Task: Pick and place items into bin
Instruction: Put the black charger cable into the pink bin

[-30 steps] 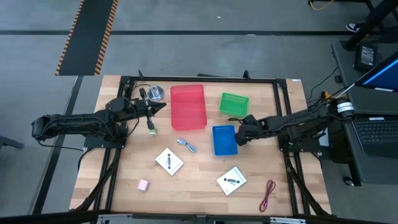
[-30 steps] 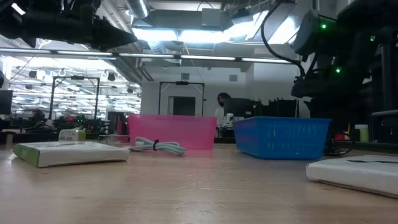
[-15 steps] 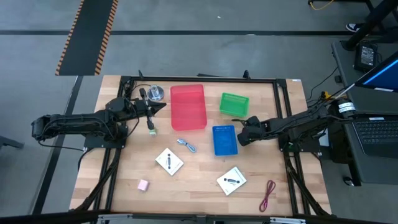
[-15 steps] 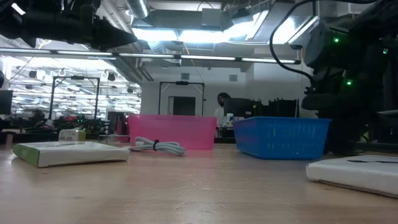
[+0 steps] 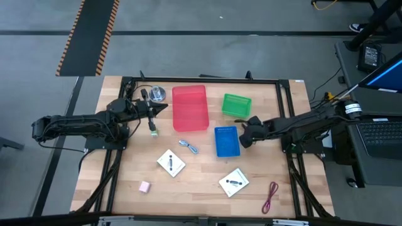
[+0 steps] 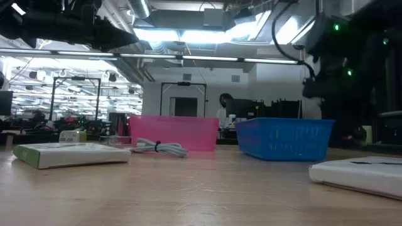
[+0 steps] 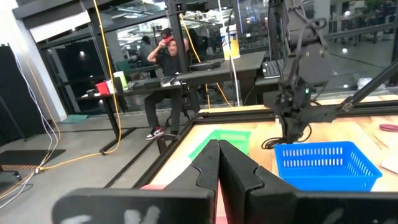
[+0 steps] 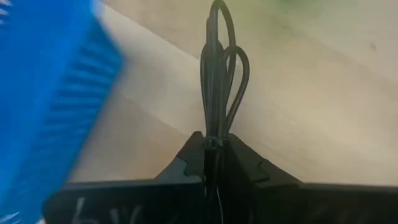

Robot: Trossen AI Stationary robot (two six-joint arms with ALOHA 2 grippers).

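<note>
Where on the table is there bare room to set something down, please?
Bare wood lies between the pink cube and the lower white card, and also left of the upper white card. The back is crowded: red bin, green bin, blue bin, silver disc and both arms.

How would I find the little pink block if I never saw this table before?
Start at the big red bin in the table's middle, then go toward the left near corner. The pink cube sits alone past the left white card: tiny, the only pink thing lying loose.
</note>
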